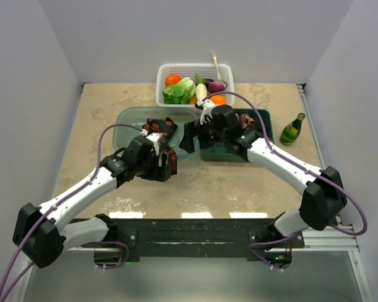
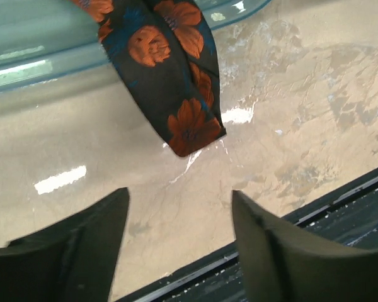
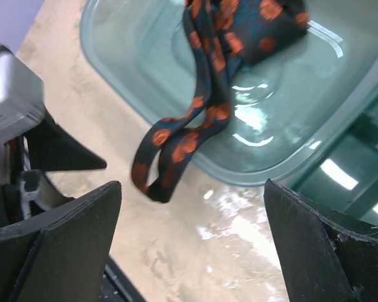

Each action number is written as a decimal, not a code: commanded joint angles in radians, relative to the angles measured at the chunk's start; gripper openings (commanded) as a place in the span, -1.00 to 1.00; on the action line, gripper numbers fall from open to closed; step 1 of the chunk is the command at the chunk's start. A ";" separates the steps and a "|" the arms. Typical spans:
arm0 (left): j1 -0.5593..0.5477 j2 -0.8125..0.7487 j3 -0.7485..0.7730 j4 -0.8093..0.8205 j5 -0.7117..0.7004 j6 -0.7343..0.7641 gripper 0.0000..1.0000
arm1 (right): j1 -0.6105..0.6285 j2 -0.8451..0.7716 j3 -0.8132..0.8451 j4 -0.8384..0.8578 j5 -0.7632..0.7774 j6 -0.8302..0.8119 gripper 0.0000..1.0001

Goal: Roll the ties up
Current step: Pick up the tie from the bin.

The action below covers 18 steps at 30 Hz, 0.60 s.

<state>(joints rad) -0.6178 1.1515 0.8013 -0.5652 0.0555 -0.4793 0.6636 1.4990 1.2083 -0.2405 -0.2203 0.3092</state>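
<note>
tie (image 2: 176, 88) hangs off the tray (image 2: 44, 44), clear of left fingers (image 2: 69, 251).

Bright overhead light, glossy glare patches

Pretty clearly a robot lab test cell: plain white walls (image 1: 176, 38) boxing in a stone-look table (image 1: 239, 185), robot arms (image 1: 82, 192) bolted to a metal rail (image 1: 195, 230), purple cables (image 1: 100, 151) looping around.
</note>
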 commanded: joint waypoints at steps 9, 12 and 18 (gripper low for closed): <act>-0.002 -0.296 -0.096 -0.012 -0.148 -0.165 0.79 | 0.131 -0.095 -0.275 0.236 0.004 0.223 0.97; -0.002 -0.289 -0.172 0.131 -0.109 -0.215 0.79 | 0.151 -0.060 -0.308 0.309 -0.001 0.260 0.97; 0.004 -0.265 -0.238 0.265 -0.152 -0.249 0.79 | 0.162 0.035 -0.319 0.443 -0.028 0.307 0.97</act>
<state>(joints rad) -0.6174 0.8818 0.5644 -0.4274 -0.0544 -0.6827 0.8230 1.4940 0.8913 0.0433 -0.2279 0.5602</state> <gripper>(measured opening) 0.891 0.986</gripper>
